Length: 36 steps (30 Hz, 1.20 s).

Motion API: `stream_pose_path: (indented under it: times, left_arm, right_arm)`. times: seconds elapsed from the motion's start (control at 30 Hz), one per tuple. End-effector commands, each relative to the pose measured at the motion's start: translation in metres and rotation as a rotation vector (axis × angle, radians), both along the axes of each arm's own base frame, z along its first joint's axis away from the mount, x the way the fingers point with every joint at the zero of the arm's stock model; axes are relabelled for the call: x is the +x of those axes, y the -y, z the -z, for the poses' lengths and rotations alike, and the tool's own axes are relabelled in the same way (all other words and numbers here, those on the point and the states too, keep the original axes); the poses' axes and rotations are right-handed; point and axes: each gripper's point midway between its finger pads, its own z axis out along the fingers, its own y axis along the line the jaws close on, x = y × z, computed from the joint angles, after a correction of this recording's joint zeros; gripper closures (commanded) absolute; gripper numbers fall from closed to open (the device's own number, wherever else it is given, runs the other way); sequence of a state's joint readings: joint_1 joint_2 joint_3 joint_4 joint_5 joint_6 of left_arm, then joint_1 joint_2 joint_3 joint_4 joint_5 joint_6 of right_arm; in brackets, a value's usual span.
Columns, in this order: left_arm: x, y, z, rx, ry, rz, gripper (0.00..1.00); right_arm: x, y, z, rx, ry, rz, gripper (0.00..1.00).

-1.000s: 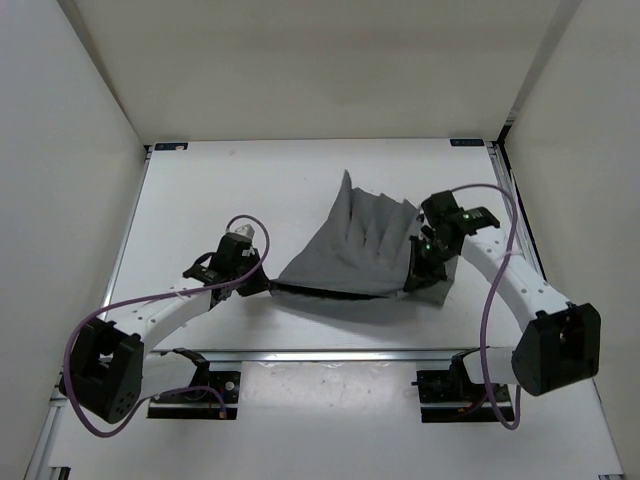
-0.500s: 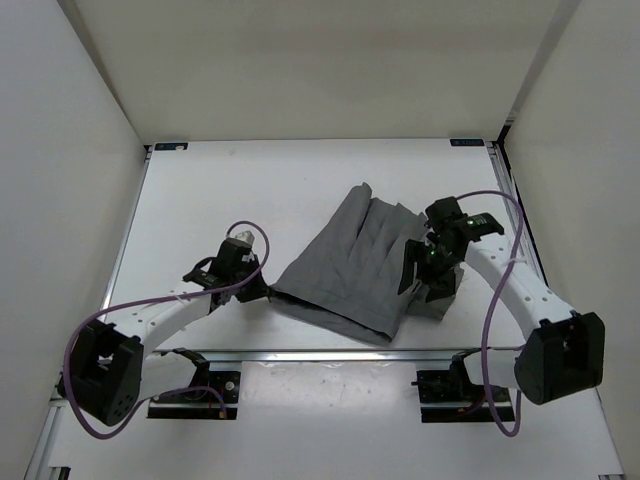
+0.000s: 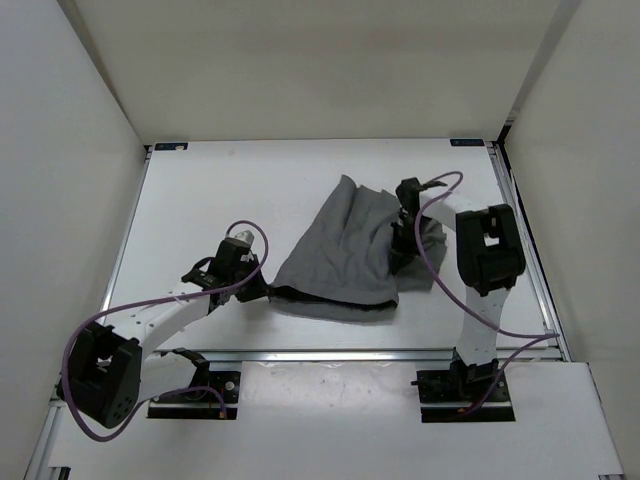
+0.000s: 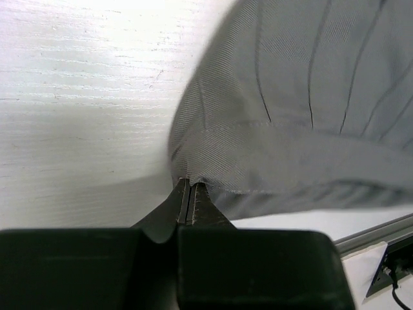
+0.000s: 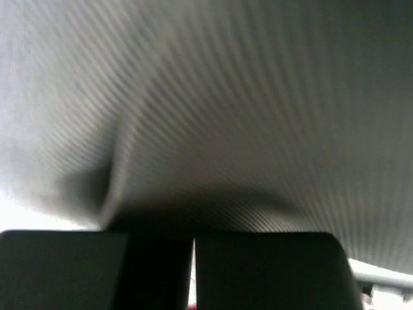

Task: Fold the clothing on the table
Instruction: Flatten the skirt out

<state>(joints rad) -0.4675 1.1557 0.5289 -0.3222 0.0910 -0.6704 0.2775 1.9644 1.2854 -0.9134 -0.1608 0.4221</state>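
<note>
The clothing (image 3: 345, 250), a grey pleated skirt, lies rumpled on the white table (image 3: 220, 190), right of centre. My left gripper (image 3: 265, 287) is shut on its near-left corner. In the left wrist view the fingertips (image 4: 187, 182) pinch the hem, and the fabric (image 4: 290, 116) spreads away to the right. My right gripper (image 3: 399, 262) sits on the skirt's right part, below its upright, folded arm. In the right wrist view grey cloth (image 5: 226, 116) fills the frame and hides the fingertips. The jaws stand together, apparently shut on that cloth.
An aluminium rail (image 3: 330, 352) runs along the near edge, with both arm bases on its near side. White walls (image 3: 60, 150) enclose the left, right and far sides. Purple cables (image 3: 150, 300) loop off each arm. Bare tabletop lies to the left and at the back.
My right arm has folded upright and moved its gripper left and farther onto the skirt, opening and shutting again. The skirt's right side has bunched inward. The left gripper has kept its hold.
</note>
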Motion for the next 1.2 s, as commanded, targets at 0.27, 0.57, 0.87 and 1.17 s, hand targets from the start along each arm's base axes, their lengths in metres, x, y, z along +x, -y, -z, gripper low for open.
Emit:
stream_pose_path:
  times: [0.27,0.57,0.87,1.17]
  left_arm:
    - [0.019,0.018,-0.021,-0.039,0.040,0.027,1.00]
    - [0.017,0.026,-0.015,-0.055,0.027,0.052,1.00]
    - [0.013,0.014,-0.009,-0.042,0.016,0.033,1.00]
    - [0.013,0.007,-0.008,-0.043,0.013,0.019,1.00]
  right_arm:
    - [0.177,-0.048,-0.075,0.198,0.569,-0.069,0.64]
    - [0.133,-0.044,-0.076,0.046,0.495,-0.239,0.44]
    - [0.118,-0.048,-0.068,-0.163,0.446,-0.398,0.52]
    - [0.104,-0.045,-0.065,-0.216,0.411,-0.431,0.59]
